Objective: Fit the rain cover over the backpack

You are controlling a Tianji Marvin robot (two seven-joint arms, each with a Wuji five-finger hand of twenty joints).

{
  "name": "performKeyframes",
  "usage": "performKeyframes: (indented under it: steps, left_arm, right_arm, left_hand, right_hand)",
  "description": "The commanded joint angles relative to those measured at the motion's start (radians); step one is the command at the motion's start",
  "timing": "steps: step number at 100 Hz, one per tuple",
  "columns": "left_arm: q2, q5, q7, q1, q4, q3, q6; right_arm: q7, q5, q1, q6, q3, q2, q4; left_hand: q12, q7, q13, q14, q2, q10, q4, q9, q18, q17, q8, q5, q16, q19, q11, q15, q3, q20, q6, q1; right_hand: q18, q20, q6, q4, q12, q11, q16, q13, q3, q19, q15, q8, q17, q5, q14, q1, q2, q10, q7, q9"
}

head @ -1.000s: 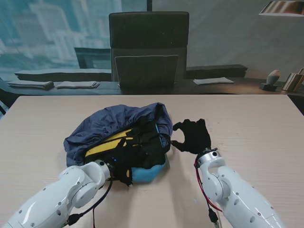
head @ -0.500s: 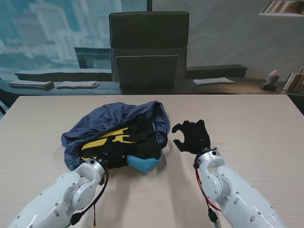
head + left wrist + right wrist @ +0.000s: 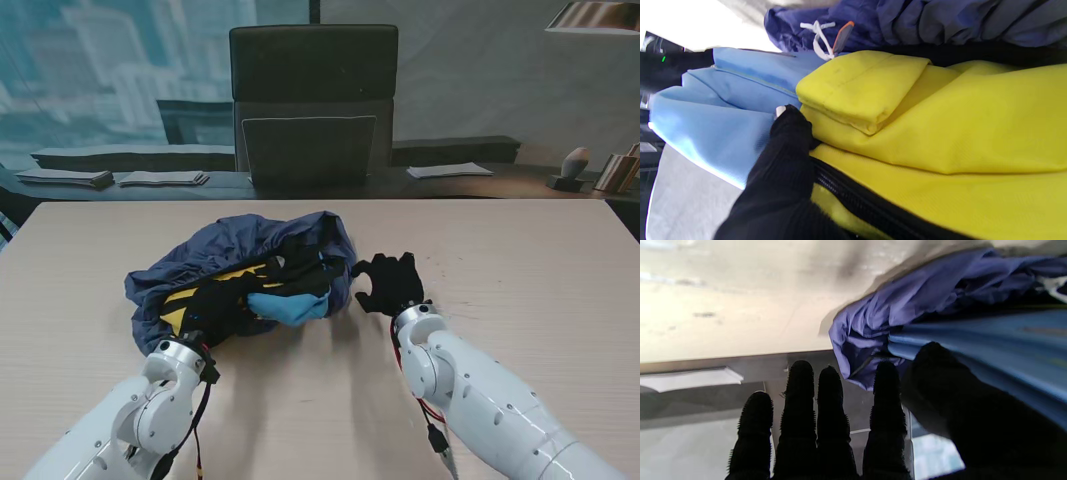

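The rain cover (image 3: 215, 255) is dark navy blue, with a white cord (image 3: 818, 35) and an orange tab (image 3: 842, 35). The backpack (image 3: 245, 295) is bright yellow with light blue panels and black straps and zip. Both hands, left hand (image 3: 215, 305) and right hand (image 3: 388, 283), wear black knit gloves. The desk (image 3: 520, 260) is pale beige woodgrain.

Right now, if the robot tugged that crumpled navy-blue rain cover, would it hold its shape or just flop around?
The thin navy-blue fabric rain cover would probably flop: it lies in loose wrinkled folds over the yellow and light-blue backpack. It looks light for its size. Its smooth cloth may slip between the right hand's gloved fingers.
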Motion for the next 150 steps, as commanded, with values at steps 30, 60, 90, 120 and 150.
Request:
performKeyframes:
  steps: [30,60,90,120,150]
  left_arm:
    - [-0.017,-0.022,0.013,0.0,-0.018,-0.015,-0.013]
    - [-0.02,-0.036,0.021,0.004,-0.02,-0.022,-0.023]
    - [-0.019,-0.03,0.022,0.001,-0.019,-0.029,-0.036]
    - [-0.019,-0.022,0.025,-0.02,-0.013,-0.038,-0.045]
    - [-0.018,-0.026,0.028,-0.037,-0.001,-0.03,-0.077]
  right_arm:
    - [-0.004,0.057,0.098,0.06,-0.164,-0.078,0.133]
    - [-0.035,0.105,0.188,0.144,-0.286,-0.149,0.277]
    - [-0.077,0.082,0.223,0.111,-0.341,-0.163,0.337]
    - [0.327,-0.044,0.171,-0.056,-0.274,0.03,0.053]
    - [0.779,-0.119,-0.018,-0.282,0.012,0.154,-0.245]
  left_hand:
    - [-0.002,0.136,0.027,0.01,0.133,0.024,0.026,-0.023,-0.022,0.021,0.087,-0.014,-0.018,0.036,0.035,-0.009,-0.014,0.021,0.005,0.087]
    - [-0.002,0.135,0.034,0.002,0.135,0.019,0.029,-0.018,-0.036,0.021,0.084,-0.008,-0.02,0.04,0.035,-0.006,-0.025,0.023,0.006,0.096]
    - [0.002,0.135,0.028,-0.014,0.14,0.004,0.033,-0.018,-0.068,0.004,0.082,-0.008,-0.017,0.05,0.041,0.003,-0.034,0.029,0.0,0.098]
    - [0.002,0.133,0.02,-0.018,0.143,0.001,0.036,-0.023,-0.075,-0.013,0.077,-0.01,-0.016,0.055,0.041,0.004,-0.039,0.033,-0.004,0.098]
    - [0.002,0.133,0.019,-0.033,0.148,-0.016,0.038,-0.024,-0.085,-0.024,0.072,-0.012,-0.017,0.056,0.042,0.003,-0.045,0.034,-0.016,0.094]
  right_hand:
    - [-0.065,-0.006,-0.194,-0.029,0.005,0.042,0.008,-0.103,-0.055,-0.005,0.011,-0.043,-0.051,-0.165,-0.074,-0.024,-0.125,-0.086,0.01,-0.142]
    - [-0.085,0.007,-0.192,-0.027,0.022,0.102,0.027,-0.081,0.036,0.03,0.053,-0.029,-0.027,-0.014,-0.086,0.064,-0.164,-0.094,0.1,-0.108]
    - [-0.068,-0.022,-0.079,-0.181,0.027,0.088,0.032,0.005,0.166,0.084,0.062,-0.01,0.008,0.498,-0.104,0.253,-0.301,-0.143,0.443,0.079]
    - [-0.09,-0.054,-0.109,-0.22,-0.011,0.026,0.017,-0.037,0.33,-0.059,0.025,0.311,-0.064,0.493,-0.193,0.188,-0.323,-0.258,0.392,0.264]
    - [-0.074,-0.071,-0.147,-0.231,0.006,0.004,0.016,0.011,0.345,-0.127,0.023,0.376,-0.07,0.508,-0.209,0.166,-0.321,-0.249,0.363,0.408]
